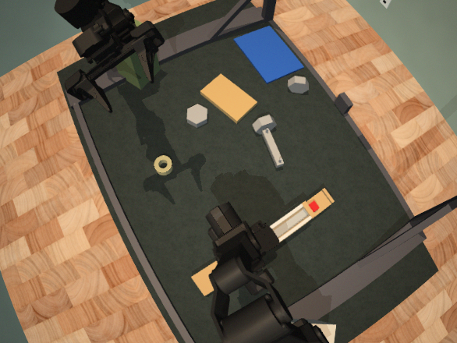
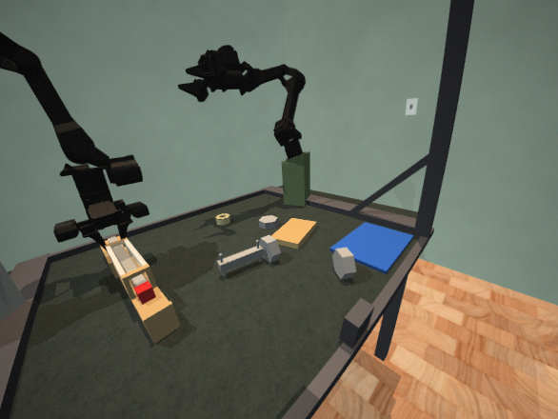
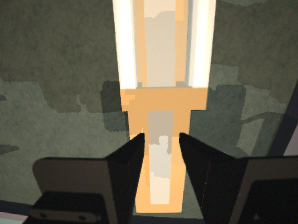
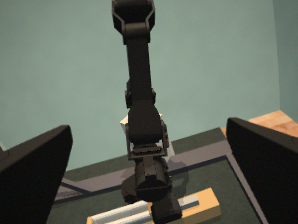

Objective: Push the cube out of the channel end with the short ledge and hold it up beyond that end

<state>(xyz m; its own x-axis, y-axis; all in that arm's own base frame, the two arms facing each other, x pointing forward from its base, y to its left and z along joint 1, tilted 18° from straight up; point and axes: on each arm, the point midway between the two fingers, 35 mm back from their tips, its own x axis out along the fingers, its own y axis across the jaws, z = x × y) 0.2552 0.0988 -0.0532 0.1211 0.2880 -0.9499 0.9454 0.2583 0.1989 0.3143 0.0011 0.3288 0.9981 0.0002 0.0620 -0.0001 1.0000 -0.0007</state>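
Observation:
The long channel (image 1: 300, 218) lies on the dark mat, with pale side walls and tan ends. The red cube (image 1: 314, 206) sits past the pale walls, on the far tan end (image 1: 327, 196); it also shows in the exterior view (image 2: 144, 291). My left gripper (image 2: 110, 235) hangs low at the channel's other end. In the left wrist view its fingers stand a little apart on either side of a pale push stick (image 3: 160, 160) that runs into the channel, with gaps on both sides. My right gripper (image 1: 129, 93) (image 2: 192, 86) is wide open and empty, high above the far corner.
On the mat lie a yellow slab (image 1: 228, 97), a blue slab (image 1: 268, 53), two grey hex blocks (image 1: 197, 115) (image 1: 298, 84), a grey T-shaped tool (image 1: 270, 140) and a pale ring (image 1: 163, 161). A green block (image 1: 136, 72) holds the right arm's base. Dark frame posts stand at the edges.

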